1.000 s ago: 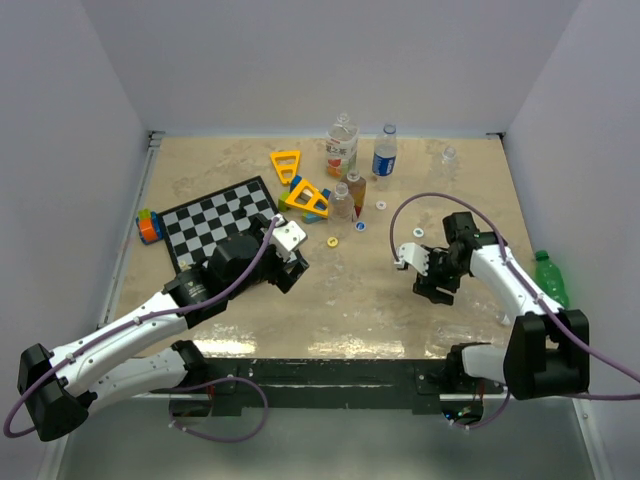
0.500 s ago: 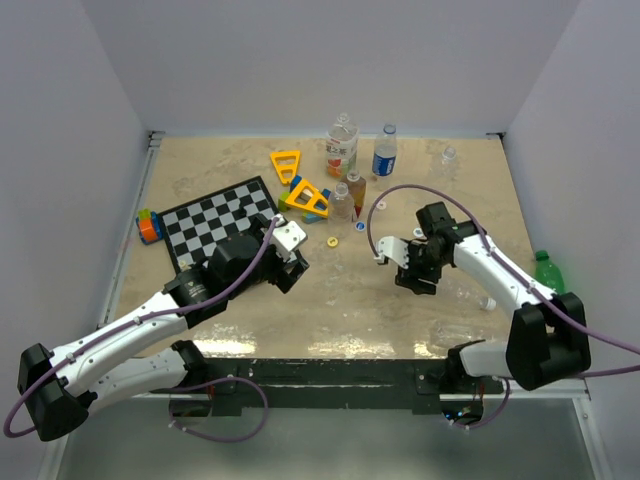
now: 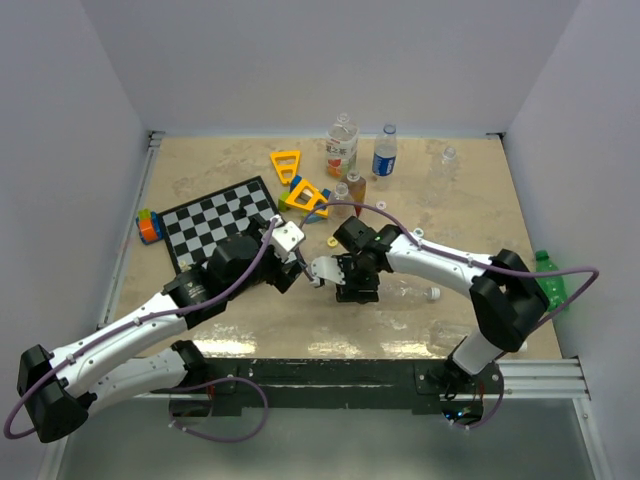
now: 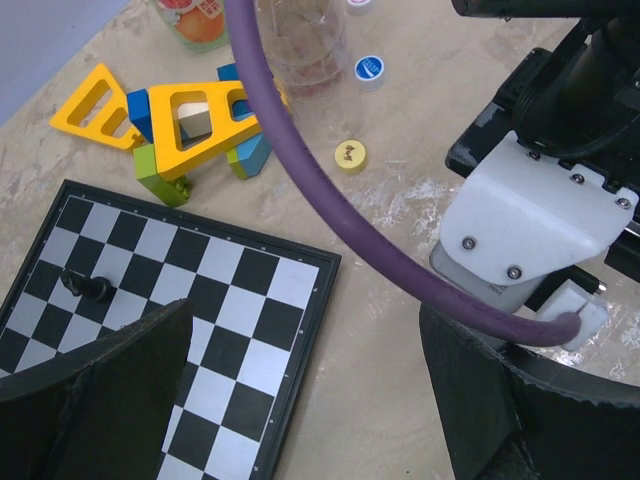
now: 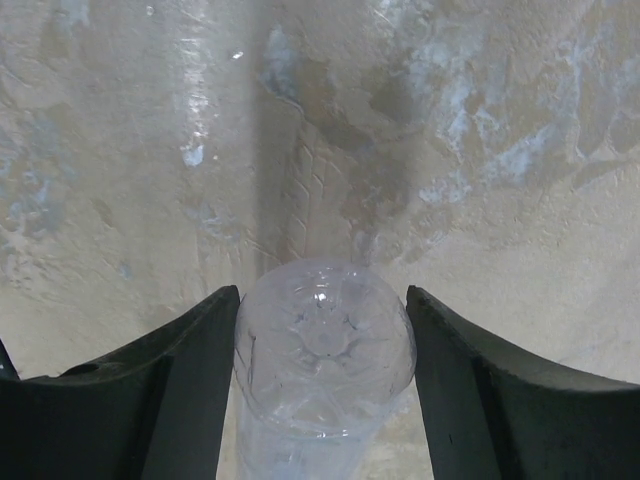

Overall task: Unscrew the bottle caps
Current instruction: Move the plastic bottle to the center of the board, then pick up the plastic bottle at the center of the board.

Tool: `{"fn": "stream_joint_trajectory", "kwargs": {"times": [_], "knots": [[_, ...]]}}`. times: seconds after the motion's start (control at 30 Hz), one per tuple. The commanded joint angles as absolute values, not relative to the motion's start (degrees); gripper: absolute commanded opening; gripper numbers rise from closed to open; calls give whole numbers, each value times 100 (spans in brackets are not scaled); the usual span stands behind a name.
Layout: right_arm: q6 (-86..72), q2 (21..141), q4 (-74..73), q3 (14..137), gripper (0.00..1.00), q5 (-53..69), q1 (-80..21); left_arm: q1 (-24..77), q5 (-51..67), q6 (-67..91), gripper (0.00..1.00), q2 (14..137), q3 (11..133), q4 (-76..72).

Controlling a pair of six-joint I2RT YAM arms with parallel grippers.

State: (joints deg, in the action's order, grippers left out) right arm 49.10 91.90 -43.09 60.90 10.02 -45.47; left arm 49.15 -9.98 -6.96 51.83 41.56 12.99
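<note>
Holding a clear bottle in the right gripper, fingers pressed against both its sides, its rounded base showing between them, above bare table close to the middle of the near edge. Could not make out its neck or cap in any view, so could not say whether that one was opened. Had the left gripper spread wide and empty just beside, over the checkerboard's corner. Counted loose caps farther out: a yellow cap and a blue cap toward the middle of the table, plus white caps nearer the right side. Judged several bottles done on that evidence. Saw more standing toward the far edge: an orange-labelled bottle, a blue-labelled bottle seemingly capped in white, a small clear bottle too faint to read. Found a green bottle at the right edge, green cap apparently on. Reckoned the task partway through, with the held bottle and at least those two capped ones to go.
</note>
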Motion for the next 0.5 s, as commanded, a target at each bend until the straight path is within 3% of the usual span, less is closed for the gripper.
{"fn": "stream_joint_trajectory", "kwargs": {"times": [0.0, 0.17, 0.47], "knots": [[4623, 9150, -4210, 6381, 68, 835, -4562, 4878, -1063, -756, 100, 5071, 4122, 1037], [4597, 8746, -4254, 6206, 83, 1098, -4544, 4878, -1081, -756, 100, 5062, 4122, 1028], [4641, 7762, -4236, 5696, 91, 1564, -4132, 4878, -1090, -756, 100, 5062, 4113, 1020]]}}
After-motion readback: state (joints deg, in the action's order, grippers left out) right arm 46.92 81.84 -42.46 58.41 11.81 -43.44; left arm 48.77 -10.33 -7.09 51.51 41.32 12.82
